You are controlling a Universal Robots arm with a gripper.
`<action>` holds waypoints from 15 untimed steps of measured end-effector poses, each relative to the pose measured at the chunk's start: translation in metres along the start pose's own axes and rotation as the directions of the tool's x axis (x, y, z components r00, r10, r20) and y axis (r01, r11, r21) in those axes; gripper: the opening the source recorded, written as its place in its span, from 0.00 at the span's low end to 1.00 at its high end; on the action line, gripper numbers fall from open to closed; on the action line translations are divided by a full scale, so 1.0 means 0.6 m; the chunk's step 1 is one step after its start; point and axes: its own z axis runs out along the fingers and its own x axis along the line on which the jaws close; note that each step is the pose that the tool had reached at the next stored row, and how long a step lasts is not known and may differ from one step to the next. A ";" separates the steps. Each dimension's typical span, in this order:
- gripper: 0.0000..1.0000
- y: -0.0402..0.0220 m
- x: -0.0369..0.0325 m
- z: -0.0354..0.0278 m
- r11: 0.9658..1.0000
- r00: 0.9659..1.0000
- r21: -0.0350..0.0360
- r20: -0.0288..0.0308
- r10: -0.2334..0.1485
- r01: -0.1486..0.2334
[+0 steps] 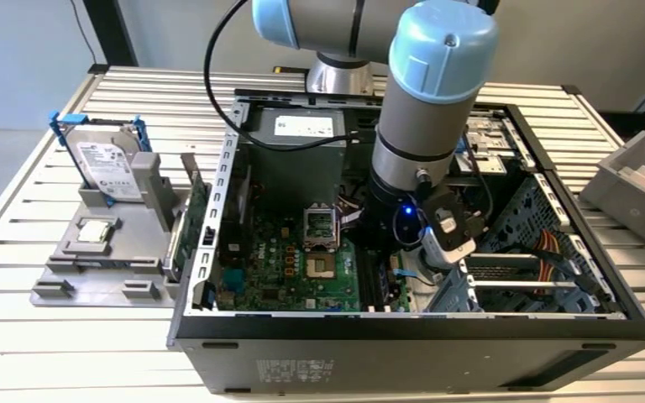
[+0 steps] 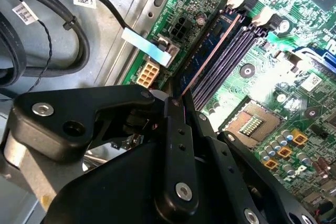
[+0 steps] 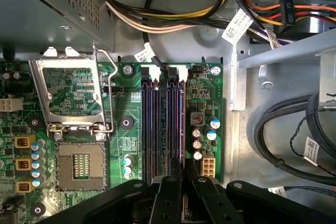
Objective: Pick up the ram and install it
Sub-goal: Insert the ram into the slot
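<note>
The ram (image 2: 210, 51) is a long, narrow, flat stick of dark-blue circuit board with small chips on its face. In the second wrist view it stands on edge in the outermost of the black slots on the green motherboard (image 2: 273, 40), the one nearest the metal case wall, its thin top edge catching a coppery glint. It runs parallel to the neighbouring slots and about as long as them, from the white latch at the far end back past the fingers (image 2: 176, 100), which hold it near its middle. In the first wrist view the ram (image 3: 182, 124) shows as a thin upright strip along the same slot
</note>
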 end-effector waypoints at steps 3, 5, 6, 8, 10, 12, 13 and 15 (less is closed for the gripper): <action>0.00 0.000 0.000 0.002 1.000 1.000 -0.002 0.000 0.000 0.000; 1.00 0.000 0.000 0.002 1.000 1.000 0.000 0.000 0.000 0.000; 1.00 0.000 0.000 0.000 1.000 1.000 0.000 0.000 0.000 0.000; 1.00 0.000 0.000 -0.010 1.000 1.000 0.000 0.000 0.000 0.000; 1.00 0.000 -0.001 -0.025 1.000 1.000 0.000 0.000 0.000 0.000; 1.00 0.000 -0.002 -0.041 1.000 1.000 0.000 -0.001 0.000 0.000; 1.00 0.000 -0.002 -0.048 1.000 1.000 0.000 -0.001 0.000 0.000; 1.00 0.000 -0.002 -0.062 1.000 1.000 0.000 -0.001 0.000 0.000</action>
